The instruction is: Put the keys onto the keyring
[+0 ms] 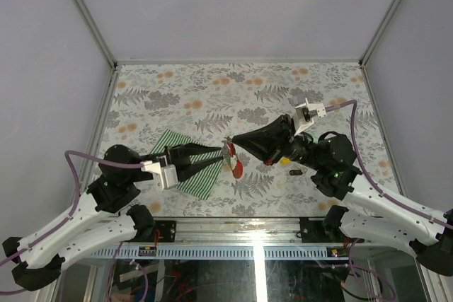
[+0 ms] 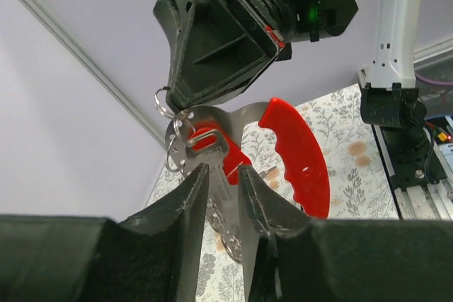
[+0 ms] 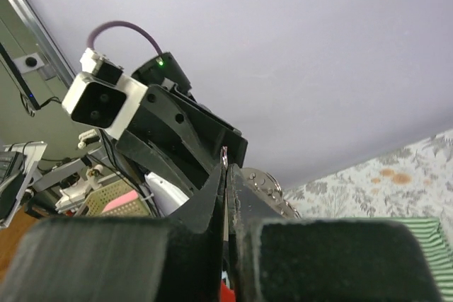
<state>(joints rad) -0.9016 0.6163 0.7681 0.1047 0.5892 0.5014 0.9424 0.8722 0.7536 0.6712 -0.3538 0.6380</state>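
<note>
The keyring (image 2: 164, 100) is a thin grey loop pinched in my right gripper (image 1: 231, 143), which is shut on it above the table's middle. From it hang a perforated metal plate (image 2: 185, 132) and a curved red tag (image 2: 304, 157). A silver key (image 2: 221, 192) with a red head hangs there too. Its blade lies between the fingers of my left gripper (image 2: 223, 169), whose jaws stand slightly apart, with a gap beside the blade. In the right wrist view the ring's edge pokes out between the shut fingertips of the right gripper (image 3: 226, 164). The left gripper (image 1: 221, 151) meets the right one tip to tip.
A green striped cloth (image 1: 185, 175) lies under the left arm's wrist. A small dark key (image 1: 296, 172) and a yellowish piece (image 1: 283, 162) lie on the floral tabletop below the right arm. Grey walls enclose the table on three sides.
</note>
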